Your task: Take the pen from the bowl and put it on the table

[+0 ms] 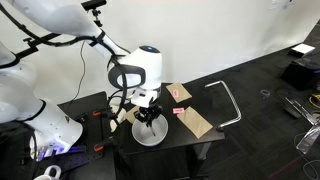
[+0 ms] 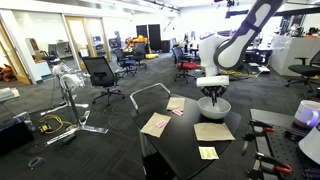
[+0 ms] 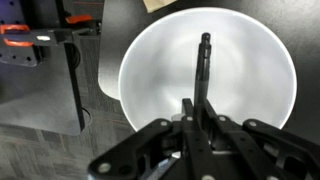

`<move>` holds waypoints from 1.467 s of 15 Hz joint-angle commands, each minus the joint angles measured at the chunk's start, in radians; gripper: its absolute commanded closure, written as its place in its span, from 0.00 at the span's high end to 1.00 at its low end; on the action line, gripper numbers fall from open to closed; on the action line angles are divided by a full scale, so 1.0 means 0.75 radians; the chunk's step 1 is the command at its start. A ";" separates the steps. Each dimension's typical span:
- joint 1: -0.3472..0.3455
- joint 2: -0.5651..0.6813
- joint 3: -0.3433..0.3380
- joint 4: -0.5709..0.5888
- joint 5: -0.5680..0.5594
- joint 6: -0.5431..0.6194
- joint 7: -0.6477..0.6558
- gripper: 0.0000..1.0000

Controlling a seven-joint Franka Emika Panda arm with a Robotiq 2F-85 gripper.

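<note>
Room condition: open-plan workspace, artificially lit
Well beyond the fingers (image 2: 211,98): black office chairs (image 2: 100,72), glazed wood-framed partitions (image 2: 75,30), ceiling lights (image 2: 150,6). Dark carpet floor (image 2: 110,115) throughout; in an exterior view a plain white wall (image 1: 210,30) behind them

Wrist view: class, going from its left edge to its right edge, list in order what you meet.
First the orange clamp handle → thin black bar → bowl, its left rim → pen, held in the gripper over the bowl's middle → the bowl's right rim.
</note>
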 commanded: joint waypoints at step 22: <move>0.053 -0.200 0.497 0.118 0.136 -0.041 -0.417 0.03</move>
